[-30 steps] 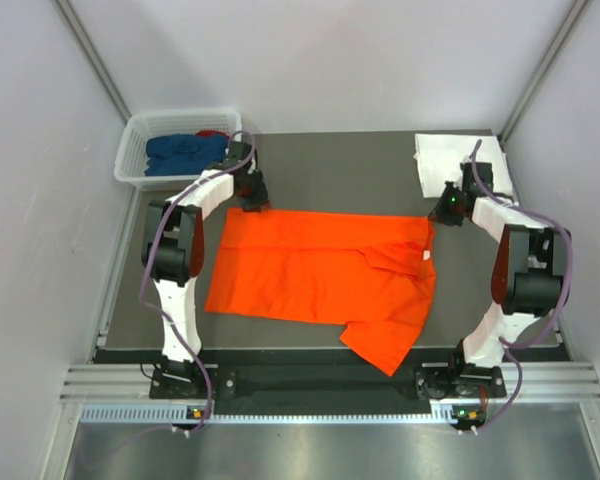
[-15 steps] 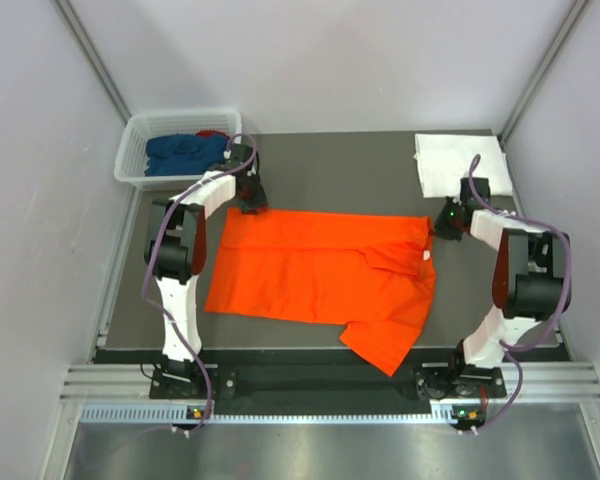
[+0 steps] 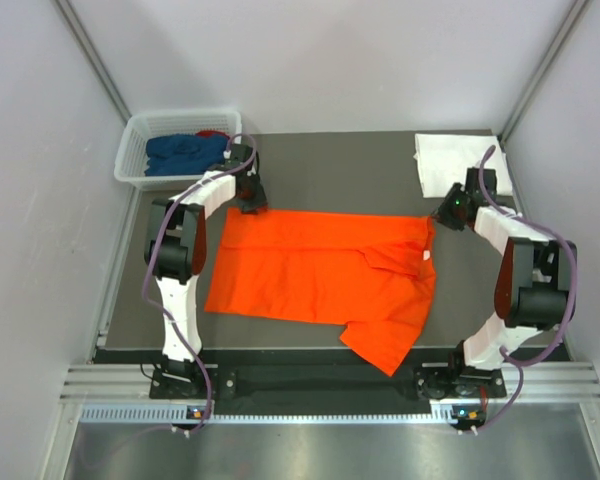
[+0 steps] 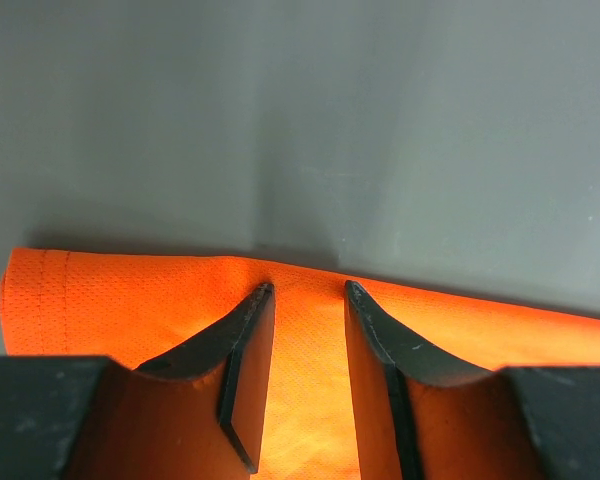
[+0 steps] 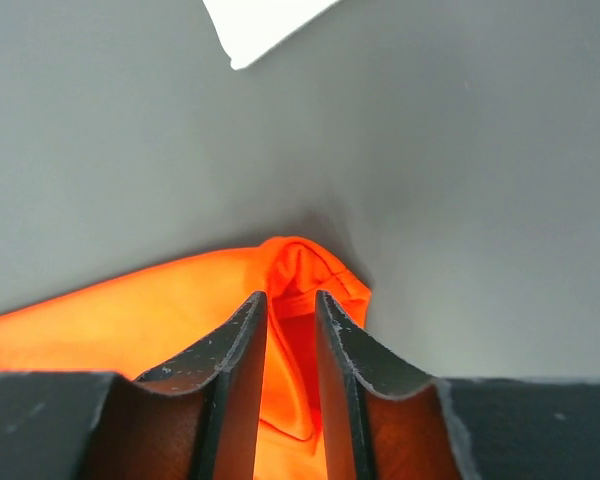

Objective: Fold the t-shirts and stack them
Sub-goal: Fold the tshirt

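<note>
Top external is showing you one folded white cloth t-shirt [image 3: 455, 160] lying far right on the dark desk [image 3: 340, 170]. The bright orange cloth t-shirt [image 3: 320, 270] is lying flat mid-desk, unfolded. The dark blue t-shirt [image 3: 185, 152] and red t-shirt [image 3: 212, 133] are sitting in the white lattice basket [image 3: 130, 168], far left. The left gripper [image 4: 308, 290] is hovering spread over the orange far-left hem. The right gripper [image 5: 290, 295] is slightly open above the bunched far-right corner; it is not pinching.

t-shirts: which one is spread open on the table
The orange t-shirt, laid out mid-table. The white t-shirt lies folded at the far right corner; the blue t-shirt and red t-shirt are bunched in the basket.

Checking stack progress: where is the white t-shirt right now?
In the top view, the white t-shirt lies folded at the table's far right corner, just beyond the right gripper.
</note>
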